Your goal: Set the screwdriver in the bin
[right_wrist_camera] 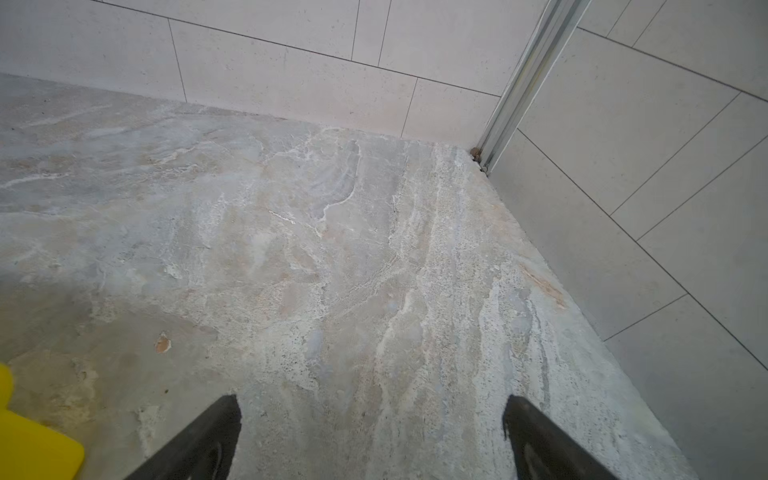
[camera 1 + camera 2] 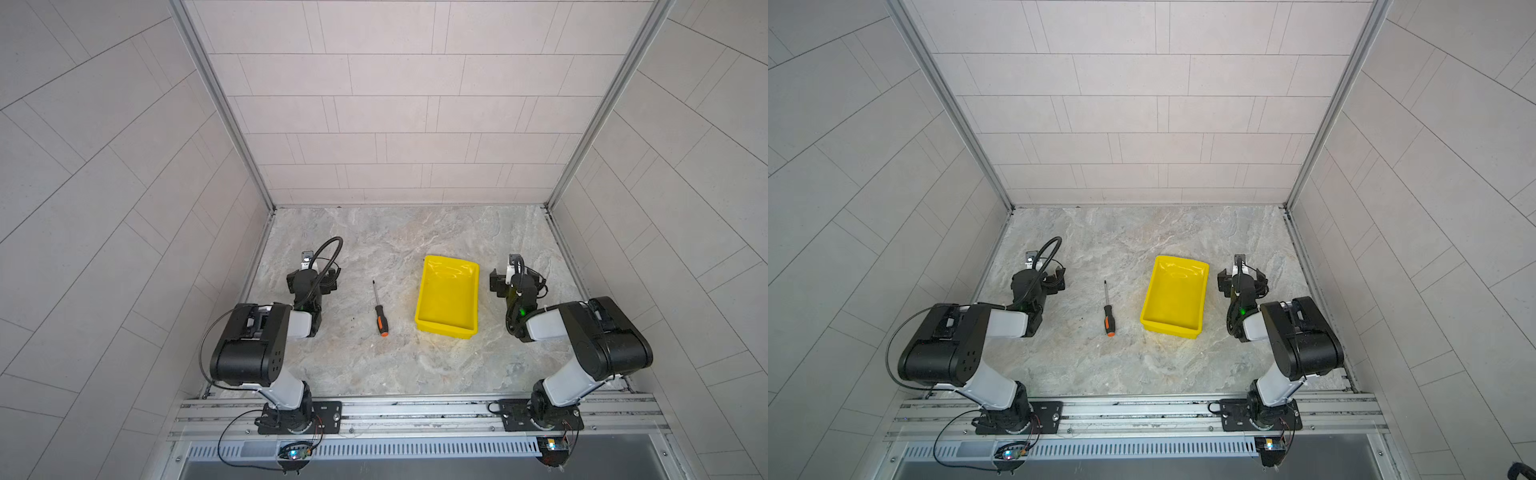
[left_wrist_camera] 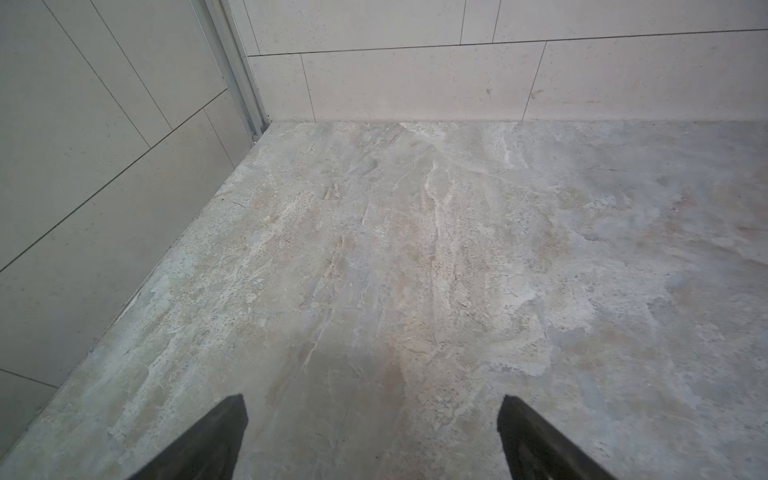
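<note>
The screwdriver (image 2: pixel 379 309) lay flat on the table (image 2: pixel 374 374), near its middle, with the dark tip toward 12 o'clock and the orange butt toward 6 in both top views. It looked light and stiff. The round handle would likely roll if nudged, and the thin shaft seemed too slick and slim to pinch, so the black-and-orange handle, taken across its width, was probably the best hold. The bin (image 2: pixel 444 329) stood at the screwdriver's 3 o'clock, near it but apart, with nothing in it. The left arm (image 2: pixel 249 345) was folded low at the screwdriver's 9 o'clock, wrist aimed toward 12. Its wrist view showed the left jaws spread wide over bare table, holding nothing. The right arm (image 2: pixel 602 345) mirrored that pose at the bin's 3 o'clock, and the right jaws were likewise wide and empty.
</note>
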Controlling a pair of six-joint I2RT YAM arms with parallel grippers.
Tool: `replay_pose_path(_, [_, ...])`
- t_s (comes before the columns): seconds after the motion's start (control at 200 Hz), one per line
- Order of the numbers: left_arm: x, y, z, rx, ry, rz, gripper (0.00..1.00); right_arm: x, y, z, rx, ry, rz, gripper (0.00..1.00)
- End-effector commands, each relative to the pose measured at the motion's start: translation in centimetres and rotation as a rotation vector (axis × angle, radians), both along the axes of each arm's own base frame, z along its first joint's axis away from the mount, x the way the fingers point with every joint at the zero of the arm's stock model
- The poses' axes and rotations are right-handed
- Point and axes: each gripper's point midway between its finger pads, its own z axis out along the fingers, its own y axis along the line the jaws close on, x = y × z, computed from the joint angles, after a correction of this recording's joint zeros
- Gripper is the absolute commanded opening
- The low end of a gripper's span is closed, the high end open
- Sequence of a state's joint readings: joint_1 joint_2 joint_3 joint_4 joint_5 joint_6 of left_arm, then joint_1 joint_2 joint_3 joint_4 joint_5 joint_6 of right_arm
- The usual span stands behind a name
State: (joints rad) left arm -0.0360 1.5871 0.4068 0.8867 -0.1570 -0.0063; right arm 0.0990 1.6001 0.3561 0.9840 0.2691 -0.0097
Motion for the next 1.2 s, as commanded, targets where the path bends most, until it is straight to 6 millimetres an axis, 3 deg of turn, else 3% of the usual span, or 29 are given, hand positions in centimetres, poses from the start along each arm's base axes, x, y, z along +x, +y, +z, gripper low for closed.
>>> replay_pose_path(0.0, [0.1, -0.04, 0.31, -0.033, -0.022, -0.031, 1.0, 0.08, 0.1, 0.85, 0.01, -0.024, 0.007, 0.99])
replay_pose_path(1.196, [0.22, -0.66, 0.29, -0.06, -0.025, -0.086, 1.0, 0.14, 0.12, 0.8, 0.022, -0.032, 0.016, 0.99])
